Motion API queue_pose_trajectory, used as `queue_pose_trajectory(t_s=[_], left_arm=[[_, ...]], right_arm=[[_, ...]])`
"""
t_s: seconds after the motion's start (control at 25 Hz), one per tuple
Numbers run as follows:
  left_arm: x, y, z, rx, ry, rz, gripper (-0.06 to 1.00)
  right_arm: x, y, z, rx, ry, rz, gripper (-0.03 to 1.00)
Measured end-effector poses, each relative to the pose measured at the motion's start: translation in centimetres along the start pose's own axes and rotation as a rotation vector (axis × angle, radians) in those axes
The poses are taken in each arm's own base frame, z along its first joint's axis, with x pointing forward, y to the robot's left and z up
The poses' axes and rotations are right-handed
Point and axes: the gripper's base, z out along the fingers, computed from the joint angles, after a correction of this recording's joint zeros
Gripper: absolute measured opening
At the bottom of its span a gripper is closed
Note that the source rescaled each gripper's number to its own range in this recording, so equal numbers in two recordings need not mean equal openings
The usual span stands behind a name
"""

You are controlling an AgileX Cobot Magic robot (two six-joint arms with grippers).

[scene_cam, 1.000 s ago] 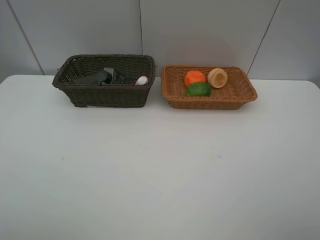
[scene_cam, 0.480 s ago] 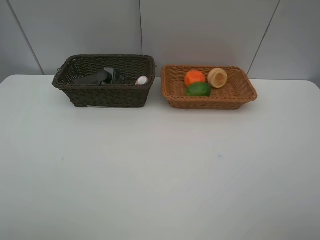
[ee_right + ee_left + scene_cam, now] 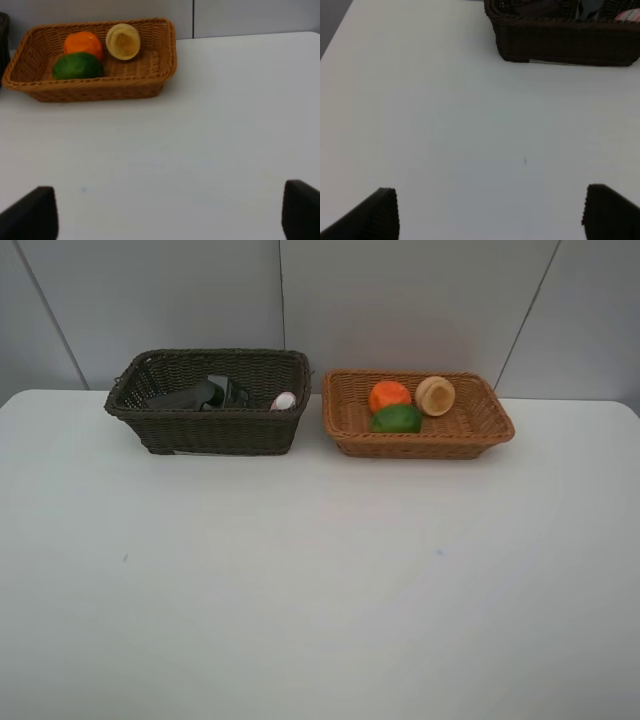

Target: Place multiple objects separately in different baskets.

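Nothing has moved since the earlier frame. Ahead of my left end effector (image 3: 490, 212), open and empty over the white surface (image 3: 320, 580), the dark basket (image 3: 210, 400) holds bottles. Ahead of my open right end effector (image 3: 170, 215), the tan basket (image 3: 90, 60) holds the orange (image 3: 83, 42), lime (image 3: 77, 66) and peach (image 3: 123, 42), so sorting seems done.
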Motion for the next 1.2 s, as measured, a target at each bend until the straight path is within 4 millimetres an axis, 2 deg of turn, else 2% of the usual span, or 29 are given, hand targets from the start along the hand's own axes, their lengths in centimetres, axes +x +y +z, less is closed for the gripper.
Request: queue_pose_trajectory(t_s=[1.2], left_arm=[[0.00,0.05,0.00,-0.006,0.000,0.003,0.95]], right_arm=[[0.00,0.00,0.00,0.000,0.000,0.000,0.97]])
